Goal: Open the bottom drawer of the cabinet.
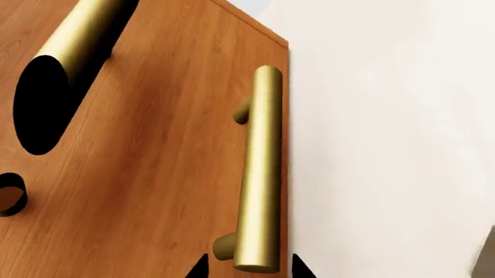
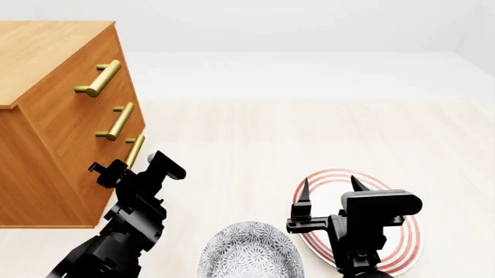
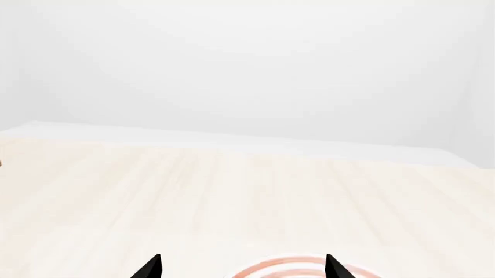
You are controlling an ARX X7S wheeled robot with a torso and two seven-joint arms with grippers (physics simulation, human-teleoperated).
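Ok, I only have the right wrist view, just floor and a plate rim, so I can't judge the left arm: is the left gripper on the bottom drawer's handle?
Observer: Nearly. The left gripper has a fingertip on either side of the handle of the bottom drawer, jaws open.
Operator: Is that drawer out at all?
Observer: No. In the head view it looks flush with the two above it in the cabinet.
Operator: Anything beside this plate?
Observer: A speckled bowl sits by the plate, between the arms.
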